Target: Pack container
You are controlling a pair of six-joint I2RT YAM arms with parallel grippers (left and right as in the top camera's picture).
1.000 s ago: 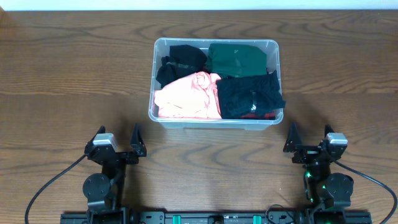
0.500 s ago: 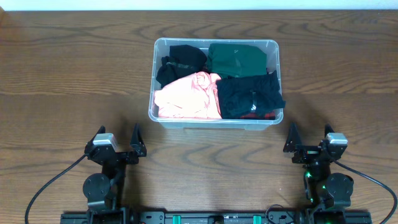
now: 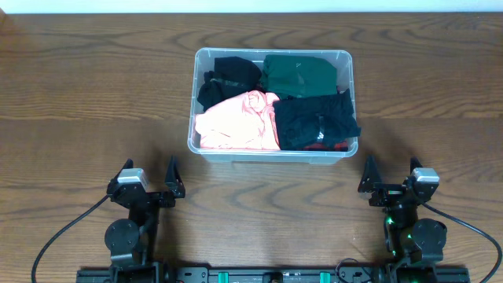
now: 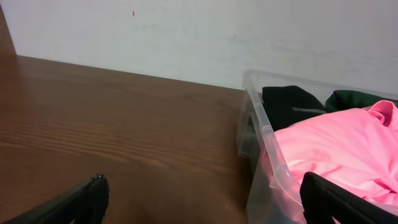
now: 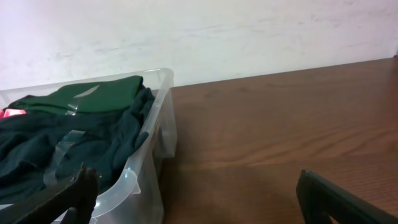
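The clear plastic container point(image 3: 271, 156) stands in the middle of the table, filled with folded clothes: a black garment point(image 3: 228, 77) at back left, a dark green one point(image 3: 299, 75) at back right, a pink one point(image 3: 240, 122) at front left, a black one point(image 3: 316, 119) at front right. My left gripper point(image 3: 149, 179) is open and empty, in front of the container's left corner. My right gripper point(image 3: 389, 177) is open and empty, in front of its right corner. The left wrist view shows the container's corner point(image 4: 261, 134) and pink garment point(image 4: 336, 146). The right wrist view shows the rim point(image 5: 140, 162) and the dark clothes point(image 5: 68, 146).
The brown wooden table point(image 3: 86, 94) stretches to both sides of the container. A white wall point(image 4: 199, 31) runs behind the table's far edge. Black cables point(image 3: 67, 232) trail from the grippers toward the front edge.
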